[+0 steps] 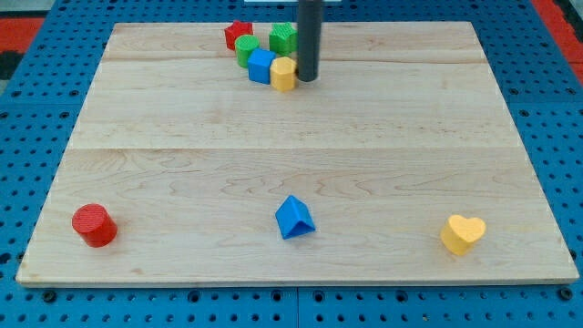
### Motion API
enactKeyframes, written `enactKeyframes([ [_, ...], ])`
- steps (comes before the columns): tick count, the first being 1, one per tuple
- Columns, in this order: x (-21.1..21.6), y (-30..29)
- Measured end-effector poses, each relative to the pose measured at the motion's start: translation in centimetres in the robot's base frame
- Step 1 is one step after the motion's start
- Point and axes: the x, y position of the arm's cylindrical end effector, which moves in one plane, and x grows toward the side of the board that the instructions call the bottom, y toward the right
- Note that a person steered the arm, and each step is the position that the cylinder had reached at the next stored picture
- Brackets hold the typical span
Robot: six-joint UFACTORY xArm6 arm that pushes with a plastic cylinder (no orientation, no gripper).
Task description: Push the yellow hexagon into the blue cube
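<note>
Up near the frame's top centre, my tip (307,78) is sitting just right of the yellow hexagon (283,74), which is touching the blue cube (261,66); no claw is fitted, and no container is showing on the wooden board (291,164).

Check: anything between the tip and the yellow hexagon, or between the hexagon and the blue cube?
Nothing visible. My tip sits right against the yellow hexagon on its view's-right side, and the hexagon already touches the blue cube on its left.
</note>
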Motion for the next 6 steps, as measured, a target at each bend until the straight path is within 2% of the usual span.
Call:
enactKeyframes([
  [1,0.6,-2.0],
  [3,12.8,6.0],
  [4,20.6,9.3],
  [5,26.2,6.6],
  [6,28.0,3.4],
])
